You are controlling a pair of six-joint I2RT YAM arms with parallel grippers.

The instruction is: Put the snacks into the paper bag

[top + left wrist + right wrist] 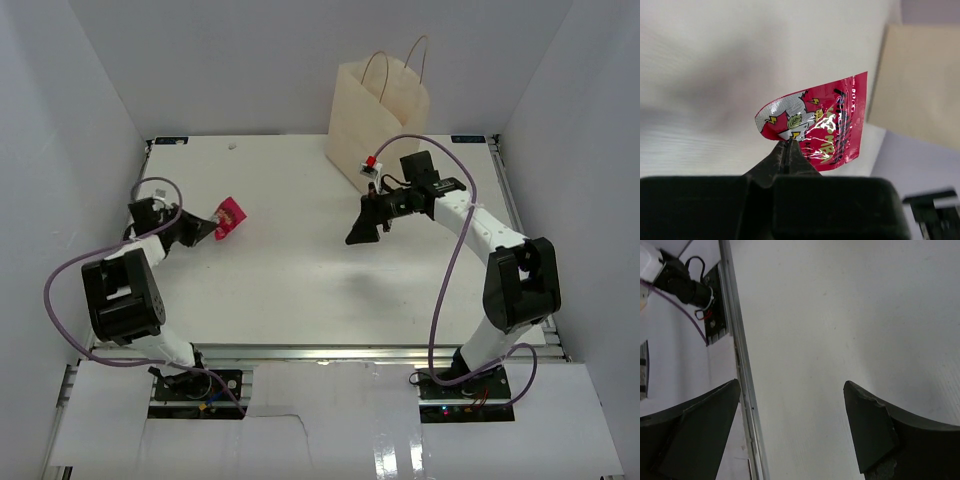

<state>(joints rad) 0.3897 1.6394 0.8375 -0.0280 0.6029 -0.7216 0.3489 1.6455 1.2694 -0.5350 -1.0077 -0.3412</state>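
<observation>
My left gripper point(208, 228) is shut on one edge of a shiny red-magenta snack packet point(229, 218), at the left of the table. In the left wrist view the closed fingertips point(788, 145) pinch the lower edge of the packet point(815, 127), which stands up curled, with silver and yellow print. The cream paper bag point(385, 115) stands upright at the back, right of centre, handles up; its beige side point(920, 80) shows far off. My right gripper point(365, 225) hangs open in front of the bag, with nothing between its fingers point(791, 384). No other snacks show.
A small red-and-white item point(371, 165) is fixed to the right wrist; I cannot tell what it is. White walls close in the table on three sides. The table's metal edge rail point(737, 340) shows at the left of the right wrist view.
</observation>
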